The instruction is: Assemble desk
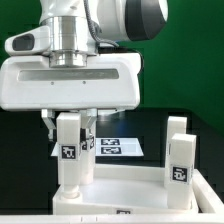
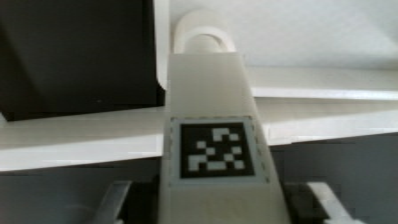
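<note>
Behind the work area hangs a green backdrop [image 1: 190, 45]; below it lies the black table [image 1: 20, 130] that carries all parts.

Largest in the exterior view is the big white robot arm [image 1: 80, 40], which fills the upper half and comes down over the desk. Its hand [image 1: 70, 128] is closed partway on the white square-section plastic leg with a black-and-white tag [image 1: 68, 155], gripping near the top. The wrist view confirms the grip: the leg [image 2: 214, 120] runs out between the two fingers [image 2: 116, 200], tag facing the camera.

Next in size is the white rectangular rimmed plastic tabletop [image 1: 130, 190], lying flat with its sockets upward in the lower part of the exterior view. The held leg stands upright at the corner on the exterior view's left. Another white tagged leg [image 1: 178, 155] stands upright at the corner on the exterior view's right.

Behind the tabletop lies the marker board [image 1: 110, 147], flat on the table.

Hazards, as judged from this position:
- Whether the held leg is fully seated cannot be told. If released early, it may lean or fall.
- If turned or pressed off-axis, the leg may jam in the socket.
- Twisting force may drag the unclamped tabletop and disturb the standing leg.
- Grip slip on smooth plastic would leave the leg loose.
</note>
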